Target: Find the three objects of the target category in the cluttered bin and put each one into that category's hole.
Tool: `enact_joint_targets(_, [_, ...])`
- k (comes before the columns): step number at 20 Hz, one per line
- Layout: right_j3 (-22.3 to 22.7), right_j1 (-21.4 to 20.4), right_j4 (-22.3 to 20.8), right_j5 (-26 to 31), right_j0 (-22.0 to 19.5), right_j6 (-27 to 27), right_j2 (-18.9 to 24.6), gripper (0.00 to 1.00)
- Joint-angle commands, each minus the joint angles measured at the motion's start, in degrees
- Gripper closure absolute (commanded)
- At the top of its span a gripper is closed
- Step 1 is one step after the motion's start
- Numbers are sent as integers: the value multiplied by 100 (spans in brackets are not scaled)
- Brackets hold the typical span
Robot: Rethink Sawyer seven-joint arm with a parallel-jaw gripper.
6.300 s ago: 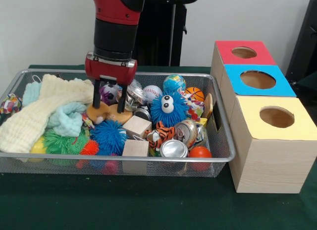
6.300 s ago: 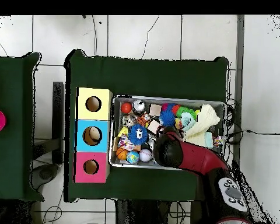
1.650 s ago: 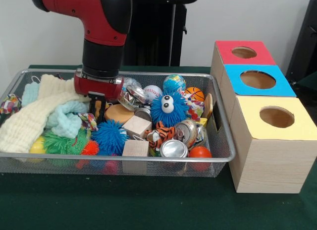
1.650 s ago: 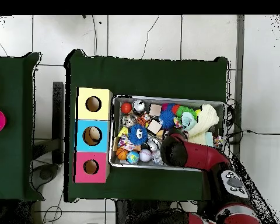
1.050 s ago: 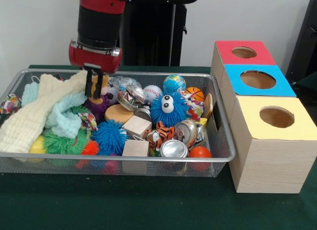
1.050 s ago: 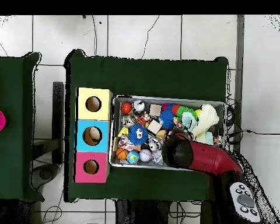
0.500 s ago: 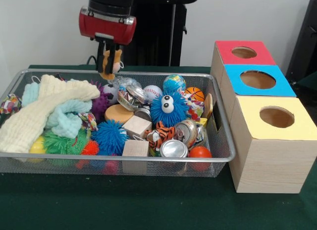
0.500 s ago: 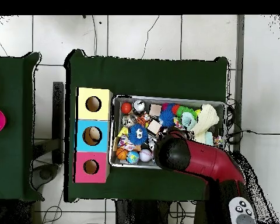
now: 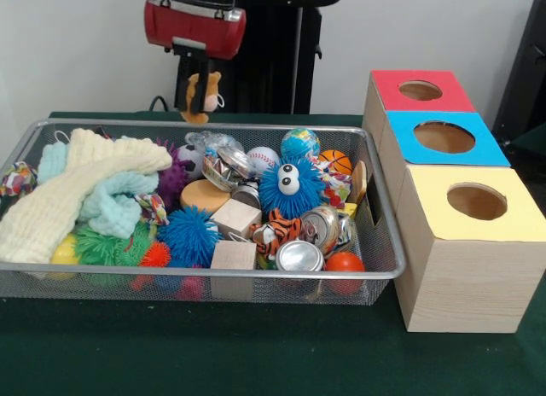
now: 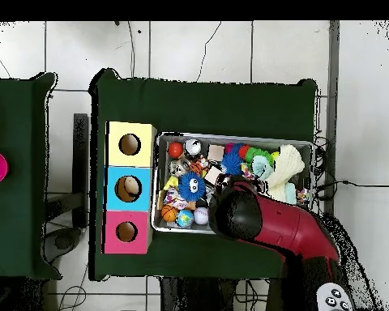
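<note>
My gripper (image 9: 197, 104) hangs above the back rim of the wire bin (image 9: 213, 274), shut on a small tan plush toy (image 9: 207, 87) that dangles clear of the clutter. A plush tiger (image 9: 275, 230) lies in the bin's middle beside a blue furry ball with eyes (image 9: 290, 187). To the right stand three boxes with round holes: red (image 9: 420, 90), blue (image 9: 444, 137) and yellow (image 9: 476, 201). In the overhead view the arm (image 10: 240, 212) covers the gripper and the toy; it sits over the bin's lower edge (image 10: 181, 228).
The bin also holds crushed cans (image 9: 299, 256), wooden blocks (image 9: 235, 217), a wooden disc (image 9: 205, 194), folded cloths (image 9: 68, 187), spiky balls (image 9: 188, 234), a baseball (image 9: 262, 160), a globe ball (image 9: 300, 143) and an orange ball (image 9: 345, 262). Green cloth (image 9: 256, 353) covers the table.
The gripper went down into the left-middle clutter, shut on the small tan plush, then rose and shifted right, lifting the toy above the bin's back rim.
</note>
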Motion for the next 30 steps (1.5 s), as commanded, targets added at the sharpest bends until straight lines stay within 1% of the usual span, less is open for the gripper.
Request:
enact_joint_targets(1, [573, -12, 286, 247, 176, 1116, 155, 100])
enact_joint_targets(4, [717, -53, 363, 168, 285, 1233, 98, 100])
enact_joint_targets(8, [1034, -111, 545, -35, 437, 1444, 50, 100])
enact_joint_targets(13, [1443, -268, 769, -304, 756, 1743, -119, 100])
enact_joint_targets(17, [1650, -387, 948, -387, 911, 1802, -200, 100])
enact_joint_targets(20, [1754, -475, 1085, -370, 980, 1801, -234, 100])
enact_joint_targets(25, [1788, -745, 1296, -53, 1346, 1914, -484, 100])
enact_joint_targets(30, [1905, -907, 1457, 9, 1579, 2011, -626, 100])
